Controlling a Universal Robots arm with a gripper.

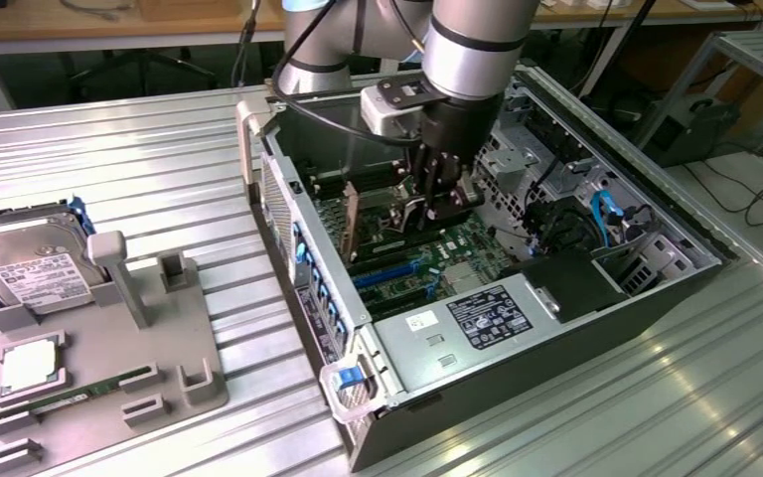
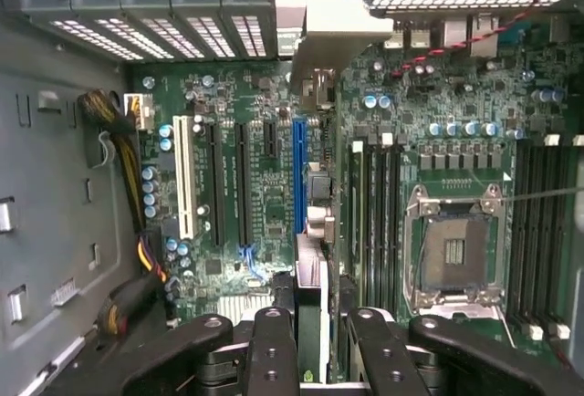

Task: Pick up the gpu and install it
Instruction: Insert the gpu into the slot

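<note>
End effector (image 1: 437, 204) is lowered inside the open computer case (image 1: 647, 268), fingers clamped on the gpu (image 1: 351, 224), held edge-on directly below it. In the wrist view, the card (image 2: 315, 223) is seen over the blue slot (image 2: 298, 172), bracket toward the rear grilles. The exterior view alone takes in the hard drive (image 1: 31, 268) on the surface, well apart.

Silver-grey cylindrical arm segments with a black band and pale blue joint caps, black cables looped alongside, ending in a black gripper (image 1: 439, 199) with screw-studded fingers (image 2: 274, 350).

Green motherboard (image 2: 274, 131), blue slot (image 2: 298, 177), seemingly brownish gpu (image 1: 351, 234), black tool (image 2: 321, 346).
</note>
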